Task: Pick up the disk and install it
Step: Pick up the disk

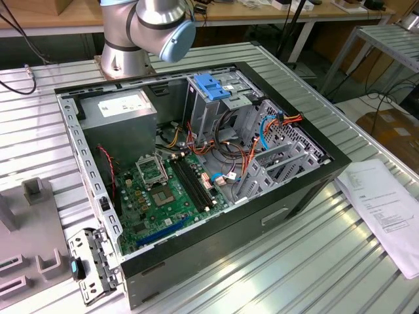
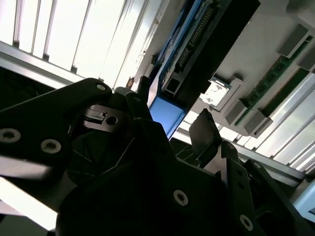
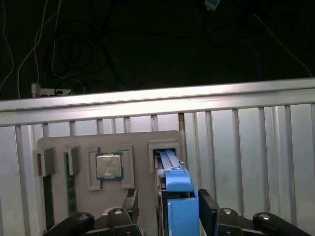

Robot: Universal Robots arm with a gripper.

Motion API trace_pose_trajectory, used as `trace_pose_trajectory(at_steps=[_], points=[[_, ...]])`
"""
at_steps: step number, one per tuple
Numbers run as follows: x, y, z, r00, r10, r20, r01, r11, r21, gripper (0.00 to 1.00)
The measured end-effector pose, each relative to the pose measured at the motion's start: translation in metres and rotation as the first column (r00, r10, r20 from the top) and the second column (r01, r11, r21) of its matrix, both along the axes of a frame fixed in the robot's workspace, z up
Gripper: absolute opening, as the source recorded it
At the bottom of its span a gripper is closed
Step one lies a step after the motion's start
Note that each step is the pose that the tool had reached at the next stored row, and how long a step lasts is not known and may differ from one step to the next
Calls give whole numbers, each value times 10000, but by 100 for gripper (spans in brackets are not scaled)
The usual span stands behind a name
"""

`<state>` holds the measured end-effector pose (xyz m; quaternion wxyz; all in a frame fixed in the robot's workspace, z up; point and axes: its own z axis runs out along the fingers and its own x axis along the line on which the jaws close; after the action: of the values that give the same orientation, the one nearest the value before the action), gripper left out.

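My hand (image 3: 169, 196) sits spread wide astride the disk (image 3: 179, 206), one finger (image 3: 131, 204) standing clear of one face and the other (image 3: 207, 211) just beside the blue carrier rail; I can't tell whether that one touches. The disk stands on edge in a slot of a grey holder plate (image 3: 59, 147) on the slatted counter (image 3: 246, 162), with a processor chip (image 3: 109, 166) in the neighbouring recess and memory sticks (image 3: 70, 191) beyond it. In the exterior view the open computer case (image 1: 275, 212) fills the middle, the arm's base (image 1: 147, 29) is at 11 o'clock, the drive cage's blue handle (image 1: 211, 86) at 1 o'clock, and a printed sheet (image 1: 386, 209) at 4 o'clock.
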<state>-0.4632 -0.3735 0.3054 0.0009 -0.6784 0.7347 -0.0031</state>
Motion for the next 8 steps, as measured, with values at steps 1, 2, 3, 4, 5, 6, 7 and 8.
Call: trace_pose_trajectory(at_steps=[1, 2, 3, 4, 5, 6, 7, 8], points=[[0, 3, -5, 10000, 0, -1, 0, 10000, 6, 60], [0, 6, -8, 10000, 0, 0, 0, 10000, 11, 60], [0, 13, -16, 10000, 0, 0, 0, 10000, 13, 60], [0, 17, -22, 10000, 0, 0, 0, 10000, 13, 60], [0, 24, -30, 10000, 0, 1, 0, 10000, 13, 60], [0, 32, -36, 10000, 0, 0, 0, 10000, 13, 60], [0, 45, -42, 10000, 0, -1, 0, 10000, 13, 60], [0, 60, -48, 10000, 0, -1, 0, 10000, 13, 60]])
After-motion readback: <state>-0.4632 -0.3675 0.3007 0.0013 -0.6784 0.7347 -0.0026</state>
